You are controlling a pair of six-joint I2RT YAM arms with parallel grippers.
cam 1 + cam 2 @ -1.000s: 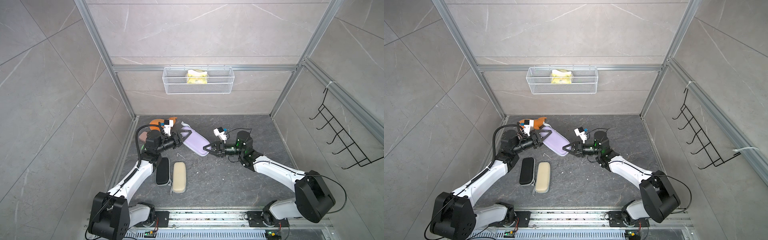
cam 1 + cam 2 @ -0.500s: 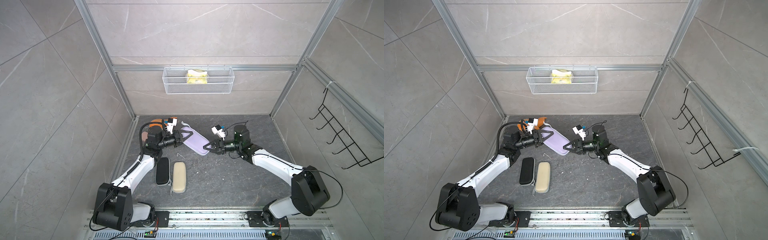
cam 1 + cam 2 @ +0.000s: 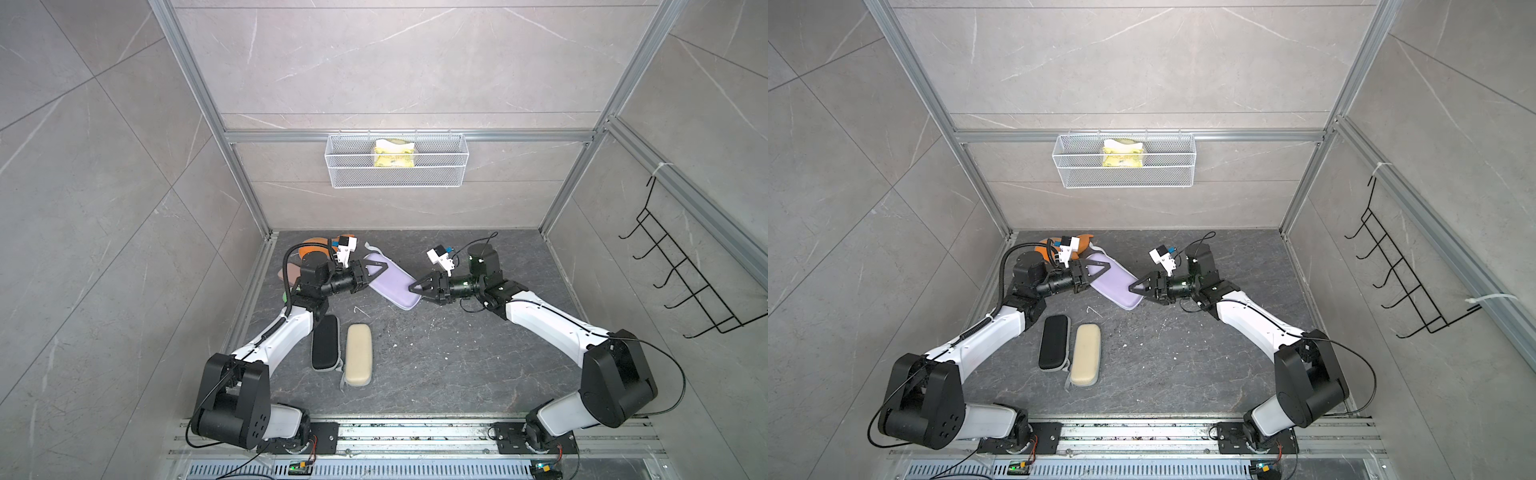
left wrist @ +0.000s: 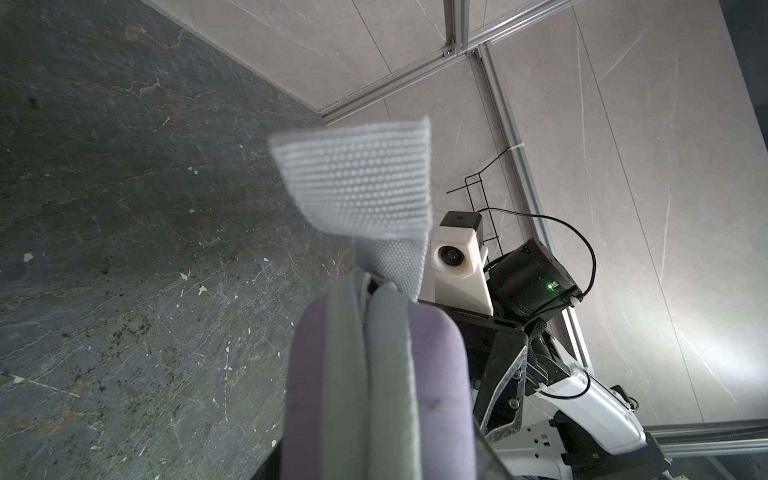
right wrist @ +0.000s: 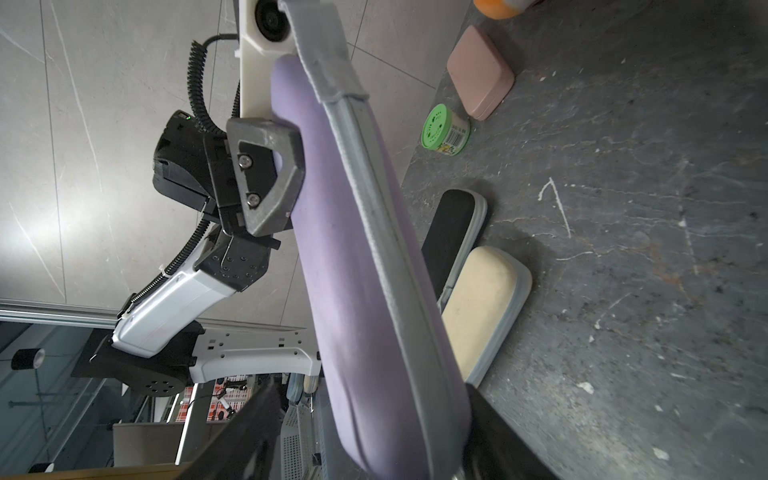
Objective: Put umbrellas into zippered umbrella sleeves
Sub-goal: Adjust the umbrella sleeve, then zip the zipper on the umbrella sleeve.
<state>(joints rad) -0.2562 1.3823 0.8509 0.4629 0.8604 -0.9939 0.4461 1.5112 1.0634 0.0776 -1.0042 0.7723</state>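
I logged the lavender oblong zippered sleeve (image 3: 395, 282) above the desk (image 3: 457, 353), long axis running arm to arm: left fingers (image 5: 266, 178) clenched one end, right fingers (image 5: 498, 440) parted astride the other.

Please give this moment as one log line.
left jaws: shut on lavender oblong zip sleeve | right jaws: open at other end

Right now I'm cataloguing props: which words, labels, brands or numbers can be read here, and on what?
No word or number reads clearly.
Label of the green-lidded jar: barcode and print, too small to read.
Print on the yellow packet in the wire basket: too blurred.
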